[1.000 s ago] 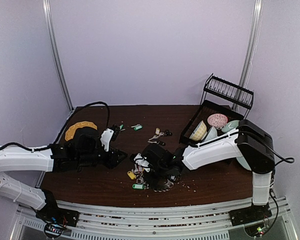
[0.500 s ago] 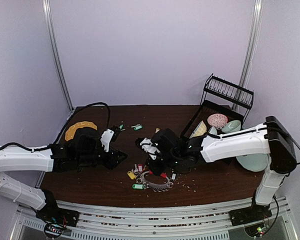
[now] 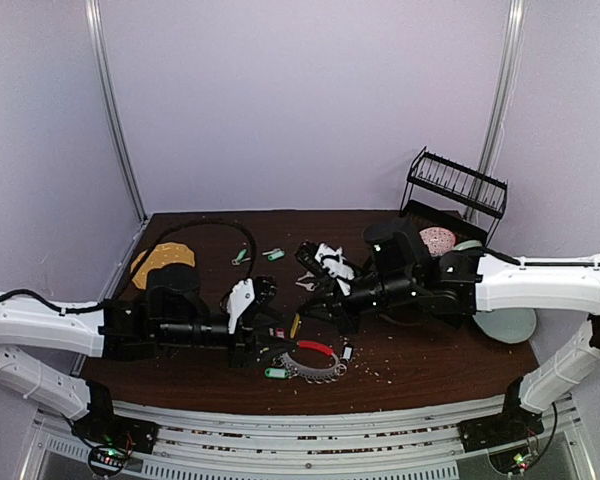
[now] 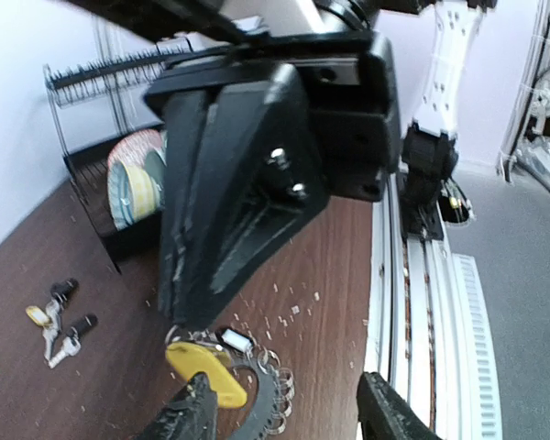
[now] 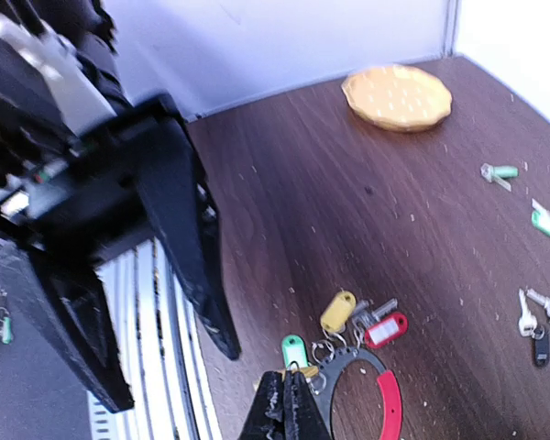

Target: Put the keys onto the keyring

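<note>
The keyring [image 5: 388, 403], a dark arc with a red section, lies on the brown table near the front edge; it also shows as keyring [image 3: 317, 350] from above. Keys with a yellow tag [image 5: 337, 312], a red tag [image 5: 386, 330] and a green tag [image 5: 293, 350] sit at its rim. My right gripper [image 5: 285, 390] hovers just above the ring, shut, with a yellow-tagged key [image 3: 296, 325] pinched at its tips. My left gripper [image 4: 284, 422] is open, its fingers straddling the ring's small loops [image 4: 280, 403] close to a yellow tag [image 4: 206, 371].
Loose keys lie farther back: green-tagged ones [image 5: 500, 171] [image 5: 545, 220] and a silver and black bunch [image 5: 532, 316]. A yellow round pad [image 3: 160, 258] sits back left. A dish rack [image 3: 435, 215] with bowls stands back right, a pale plate [image 3: 505, 325] beside it.
The right arm drew back and to the right, rising off the keyring with its jaws still shut. The left arm swung in toward the keyring and its jaws opened.
</note>
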Controlling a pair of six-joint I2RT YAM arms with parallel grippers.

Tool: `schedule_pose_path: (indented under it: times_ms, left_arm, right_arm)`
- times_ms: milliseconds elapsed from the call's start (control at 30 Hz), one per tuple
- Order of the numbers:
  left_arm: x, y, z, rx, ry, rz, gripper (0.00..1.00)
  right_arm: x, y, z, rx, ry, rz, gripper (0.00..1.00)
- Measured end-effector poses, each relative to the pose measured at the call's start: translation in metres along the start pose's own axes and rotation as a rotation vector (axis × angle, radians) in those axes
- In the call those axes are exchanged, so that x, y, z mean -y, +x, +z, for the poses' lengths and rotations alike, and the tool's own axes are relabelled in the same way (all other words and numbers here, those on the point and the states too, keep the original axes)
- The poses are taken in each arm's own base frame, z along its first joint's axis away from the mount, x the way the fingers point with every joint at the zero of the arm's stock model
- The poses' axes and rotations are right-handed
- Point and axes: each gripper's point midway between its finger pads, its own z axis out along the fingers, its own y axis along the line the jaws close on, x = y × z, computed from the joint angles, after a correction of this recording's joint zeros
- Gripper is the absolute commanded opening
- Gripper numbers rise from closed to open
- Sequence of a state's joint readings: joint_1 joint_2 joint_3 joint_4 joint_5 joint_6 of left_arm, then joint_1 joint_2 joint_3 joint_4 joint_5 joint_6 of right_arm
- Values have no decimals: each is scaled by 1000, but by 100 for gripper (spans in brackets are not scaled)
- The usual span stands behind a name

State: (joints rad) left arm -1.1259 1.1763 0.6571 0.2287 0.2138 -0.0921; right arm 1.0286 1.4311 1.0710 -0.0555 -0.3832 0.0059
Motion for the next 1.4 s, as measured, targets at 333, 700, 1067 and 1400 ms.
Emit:
schedule_pose_path:
  times_ms: [333, 700, 1067, 1400]
  left_arm:
    - [-26, -41, -21, 254, -226, 95, 69]
    - [-51, -43, 2, 249, -374, 113, 59]
    - [-62, -56, 6, 280, -439, 116, 21]
    - [-64, -56, 5, 276, -456, 125, 23]
  right_arm:
    - [2, -47, -26, 205, 49, 154, 0]
    - [11, -69, -33, 370, 136, 285, 0]
    - [10, -75, -36, 401, 140, 284, 0]
    - [5, -75, -33, 399, 119, 276, 0]
